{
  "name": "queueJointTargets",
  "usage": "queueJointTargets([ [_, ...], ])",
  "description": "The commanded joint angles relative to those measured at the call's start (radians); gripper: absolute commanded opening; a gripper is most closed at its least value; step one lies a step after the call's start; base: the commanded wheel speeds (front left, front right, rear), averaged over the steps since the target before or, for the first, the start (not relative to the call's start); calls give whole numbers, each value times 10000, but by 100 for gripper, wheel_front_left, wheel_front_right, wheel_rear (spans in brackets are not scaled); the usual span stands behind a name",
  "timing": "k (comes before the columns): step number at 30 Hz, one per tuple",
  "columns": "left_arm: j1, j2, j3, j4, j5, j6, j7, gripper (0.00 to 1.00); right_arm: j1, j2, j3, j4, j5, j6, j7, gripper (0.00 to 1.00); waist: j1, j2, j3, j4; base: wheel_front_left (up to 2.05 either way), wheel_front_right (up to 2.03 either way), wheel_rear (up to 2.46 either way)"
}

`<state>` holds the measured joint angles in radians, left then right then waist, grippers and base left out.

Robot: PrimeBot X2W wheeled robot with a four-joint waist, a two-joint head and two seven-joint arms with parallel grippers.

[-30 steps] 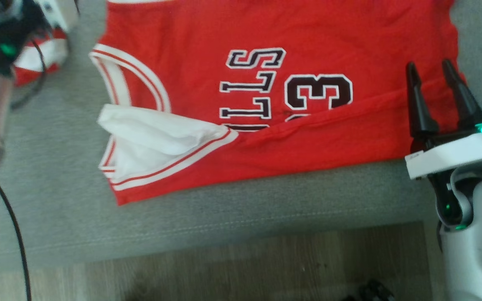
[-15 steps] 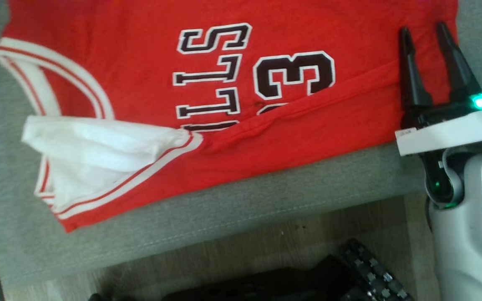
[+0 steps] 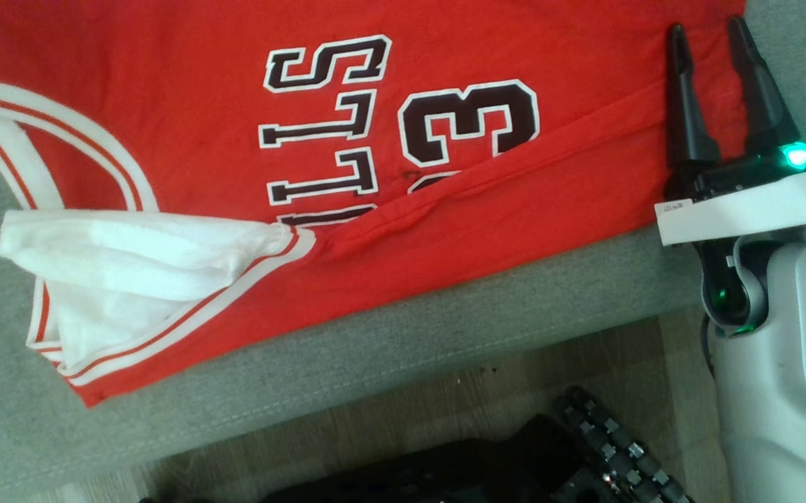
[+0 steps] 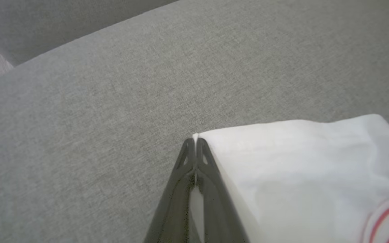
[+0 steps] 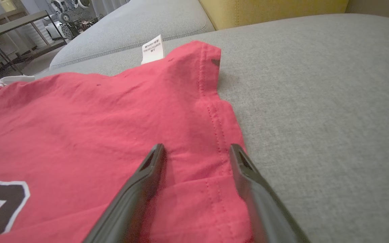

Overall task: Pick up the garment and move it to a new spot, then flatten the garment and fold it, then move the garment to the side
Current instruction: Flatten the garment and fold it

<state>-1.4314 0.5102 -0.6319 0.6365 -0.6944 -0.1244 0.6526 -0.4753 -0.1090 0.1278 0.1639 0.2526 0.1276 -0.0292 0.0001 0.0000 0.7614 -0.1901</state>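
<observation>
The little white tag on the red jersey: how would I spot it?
On the grey sofa seat lies a red basketball jersey. Follow its stitched hem away from the right hand to the far corner. There a small white care label with tiny dark print sticks out past the edge, the one printed white scrap, unlike the striped trim.

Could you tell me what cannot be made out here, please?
Head view: the jersey is cropped top and left; its folded flap covers some lettering.
Right wrist view: the care label is too small to read.
Left wrist view: the shut left end effector hides how much white fabric it pinches.
</observation>
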Motion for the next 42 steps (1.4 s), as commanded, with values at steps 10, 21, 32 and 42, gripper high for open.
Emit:
queueJointTargets([
  [10,-417,1080,-488,-647,204,-62,-1995,0,-1986,-180,182,484,-229,31,2068,100,-1,0,-351,-288,0,0,0],
  [21,-477,1152,-1541,-545,-378,-63,-2995,0,-5158,-351,-822,2794,376,31,6114,100,-1,0,-782,125,0,0,0],
  [32,-726,1096,-2118,-238,-725,-63,-3238,0,-6429,-644,-675,4232,490,31,7419,33,-1,0,-766,385,0,0,0],
  [42,-983,1100,-2417,-104,-826,-63,-4377,0,-6745,-1105,-140,3967,829,31,6805,0,-1,0,-922,516,0,0,0],
])
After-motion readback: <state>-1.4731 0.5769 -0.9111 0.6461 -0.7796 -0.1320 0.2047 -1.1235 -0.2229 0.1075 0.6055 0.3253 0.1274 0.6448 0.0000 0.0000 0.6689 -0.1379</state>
